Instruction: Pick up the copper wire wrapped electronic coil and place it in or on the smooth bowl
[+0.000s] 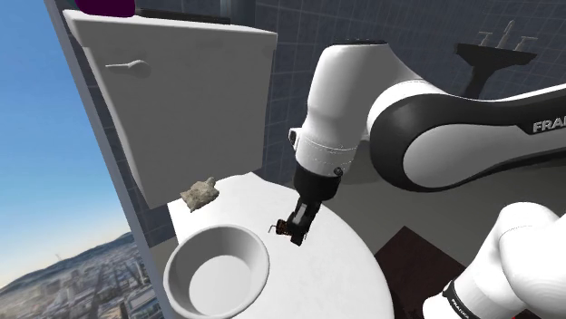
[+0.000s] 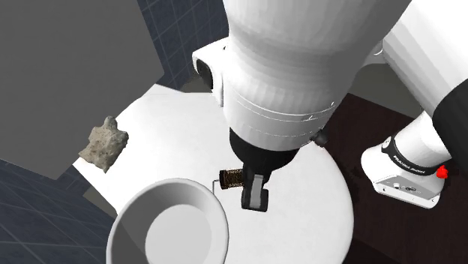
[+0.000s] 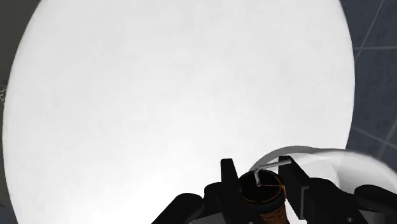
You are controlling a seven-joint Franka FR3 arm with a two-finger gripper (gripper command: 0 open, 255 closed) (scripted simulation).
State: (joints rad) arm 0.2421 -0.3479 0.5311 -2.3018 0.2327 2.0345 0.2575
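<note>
The gripper (image 2: 248, 189) is closed on the coil (image 2: 231, 178), which is clasped between the two black fingers. The coil is a small cylinder wound with fine copper-brown wire, with thin wire leads projecting from its end. It sits over the smooth, round white toilet lid (image 1: 336, 263), just beside the rim of the bowl (image 1: 193, 251). The bowl is white, round and smooth-walled, and its interior shows a bare flat floor. A rough, beige, irregular rock (image 1: 200, 193) rests near the tank (image 1: 181, 91)

The white arm (image 1: 435, 127) bends down, its black gripper (image 1: 297, 225) pointing downward, fingers (image 2: 253, 196) clasped on the coil (image 2: 231, 178)
</note>
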